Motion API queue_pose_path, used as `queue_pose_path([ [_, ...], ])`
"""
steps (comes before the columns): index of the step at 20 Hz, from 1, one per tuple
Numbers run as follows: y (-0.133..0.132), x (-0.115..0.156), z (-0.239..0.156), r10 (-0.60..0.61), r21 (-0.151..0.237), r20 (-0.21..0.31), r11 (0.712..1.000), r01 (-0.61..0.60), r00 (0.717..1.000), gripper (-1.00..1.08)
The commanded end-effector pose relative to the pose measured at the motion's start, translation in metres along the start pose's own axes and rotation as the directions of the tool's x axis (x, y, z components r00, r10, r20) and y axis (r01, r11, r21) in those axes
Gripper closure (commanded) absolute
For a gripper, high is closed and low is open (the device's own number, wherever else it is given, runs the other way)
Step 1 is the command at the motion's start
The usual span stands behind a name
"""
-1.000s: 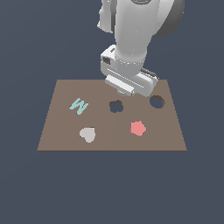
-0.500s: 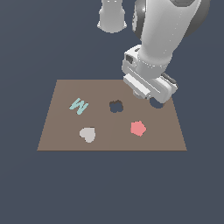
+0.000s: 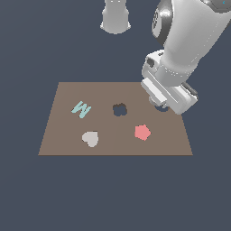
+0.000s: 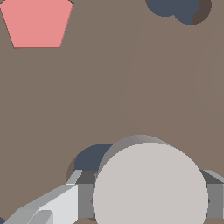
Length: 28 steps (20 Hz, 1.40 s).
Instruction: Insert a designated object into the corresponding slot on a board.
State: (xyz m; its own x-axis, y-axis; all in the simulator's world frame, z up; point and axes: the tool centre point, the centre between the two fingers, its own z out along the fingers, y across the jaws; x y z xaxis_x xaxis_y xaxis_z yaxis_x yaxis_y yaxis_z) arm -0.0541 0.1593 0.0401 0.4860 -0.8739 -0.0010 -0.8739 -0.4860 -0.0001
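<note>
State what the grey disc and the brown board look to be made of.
Disc: a flat, uniformly pale grey face with no gloss or grain, so possibly matte plastic. Board: plain, even brown, also matte, perhaps painted wood or fibreboard. As simulator renders, neither settles it.

Arm bent low, wrist tilted; hand (image 4: 148, 205) fingers clamped on disc (image 4: 150, 186).
</note>
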Motion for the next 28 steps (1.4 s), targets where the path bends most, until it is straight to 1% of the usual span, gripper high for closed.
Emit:
queue_pose_path([
  [1, -0.008, -0.004, 0.0, 0.038, 0.0, 0.0, 0.999, -0.038, 0.999, 1.08],
  [10, -0.025, -0.01, -0.001, 0.109, 0.0, 0.0, 0.994, -0.109, 0.994, 1.08],
  [17, -0.025, -0.01, 0.0, 0.112, 0.0, 0.0, 0.994, -0.112, 0.994, 1.08],
  [23, -0.026, -0.01, 0.01, 0.113, 0.0, 0.0, 0.994, -0.113, 0.994, 1.08],
  [24, -0.026, -0.01, 0.01, 0.113, 0.0, 0.0, 0.994, -0.113, 0.994, -0.92],
  [28, -0.026, -0.01, 0.01, 0.113, 0.0, 0.0, 0.994, -0.113, 0.994, -0.92],
])
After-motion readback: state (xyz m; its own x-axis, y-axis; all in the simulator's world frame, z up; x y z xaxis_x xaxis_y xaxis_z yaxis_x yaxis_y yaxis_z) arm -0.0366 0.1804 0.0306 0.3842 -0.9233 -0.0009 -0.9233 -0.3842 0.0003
